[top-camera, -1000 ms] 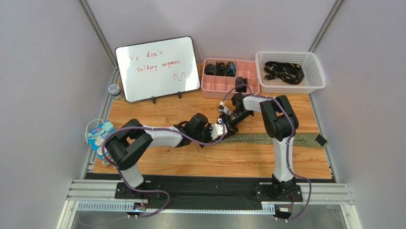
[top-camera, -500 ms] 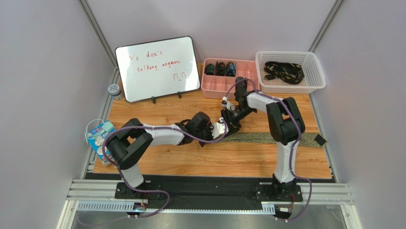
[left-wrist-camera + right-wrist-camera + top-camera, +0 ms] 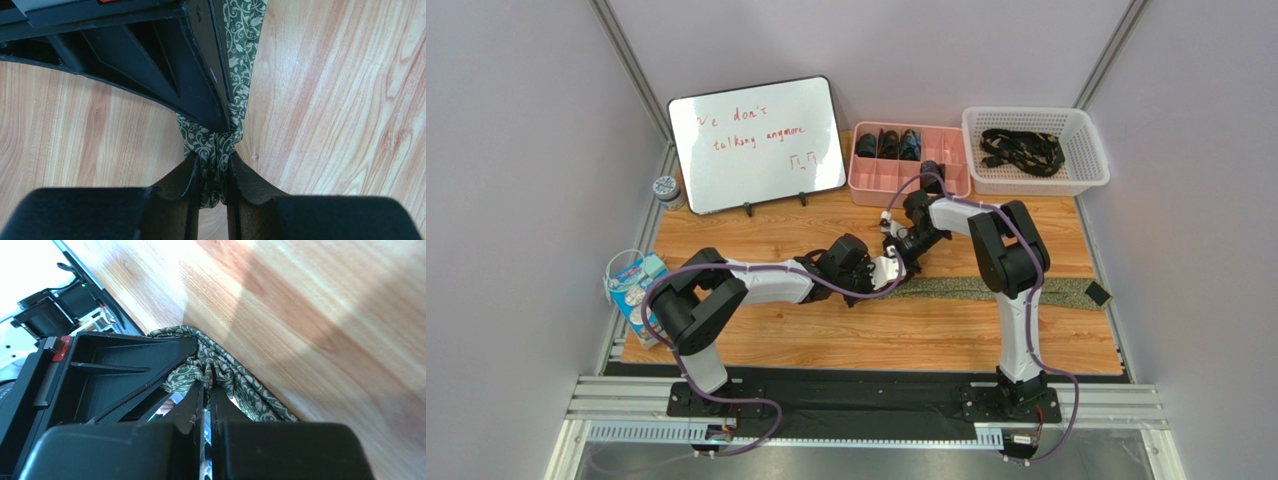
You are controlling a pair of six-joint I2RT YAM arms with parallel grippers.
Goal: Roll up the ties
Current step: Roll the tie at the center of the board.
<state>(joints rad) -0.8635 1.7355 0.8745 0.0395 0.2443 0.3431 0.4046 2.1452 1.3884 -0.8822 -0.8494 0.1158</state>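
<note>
An olive-green tie (image 3: 986, 290) with a pale vine pattern lies along the wooden table, its black end (image 3: 1098, 294) at the far right. Its left end is bunched between both grippers. My left gripper (image 3: 888, 270) is shut on the tie's end (image 3: 240, 40), which is pinched between its pads (image 3: 214, 167). My right gripper (image 3: 898, 250) is shut on a fold of the same tie (image 3: 250, 395), right against the left gripper (image 3: 100, 370). Black patterned ties (image 3: 1023, 148) lie in the white basket.
A pink divided tray (image 3: 909, 182) with rolled ties in its back compartments stands behind the grippers. A white basket (image 3: 1088, 160) is at the back right. A whiteboard (image 3: 758, 142) is at the back left, with a small jar (image 3: 666, 188) and a blue packet (image 3: 631, 285) at the left edge.
My right gripper has shifted a little to the left, closer to the left gripper, with its arm swinging. The left arm has hardly moved. The left stays shut on the tie; the right has just closed on it.
</note>
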